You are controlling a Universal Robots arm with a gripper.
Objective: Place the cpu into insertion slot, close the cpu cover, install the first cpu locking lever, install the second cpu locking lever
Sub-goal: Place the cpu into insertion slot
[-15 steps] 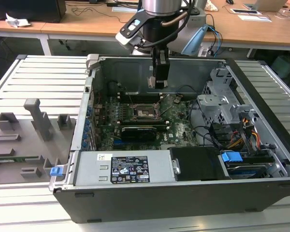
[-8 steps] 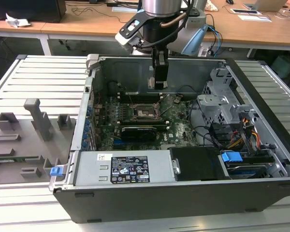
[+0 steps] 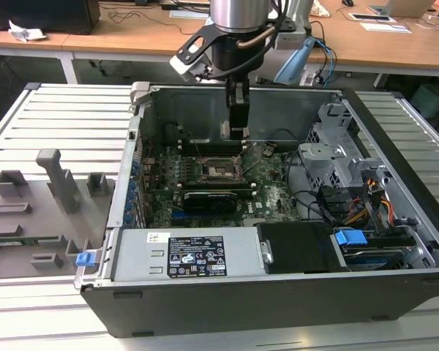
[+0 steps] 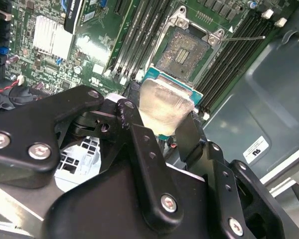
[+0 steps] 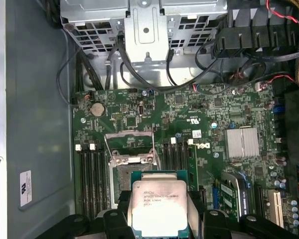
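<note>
Near the insertion slot (image 4: 183, 54), inside the computer case (image 3: 278, 311), hovering with the gripper (image 3: 238, 137) and clamping the cpu (image 5: 159, 204) flat between both fingers (image 4: 189, 134), silver side up.

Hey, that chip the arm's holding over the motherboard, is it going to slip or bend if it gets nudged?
The cpu looks like a rigid flat plate, so it probably won't flex. Its smooth shiny metal top hints it could slide, since the fingers pinch only its thin edges.
</note>
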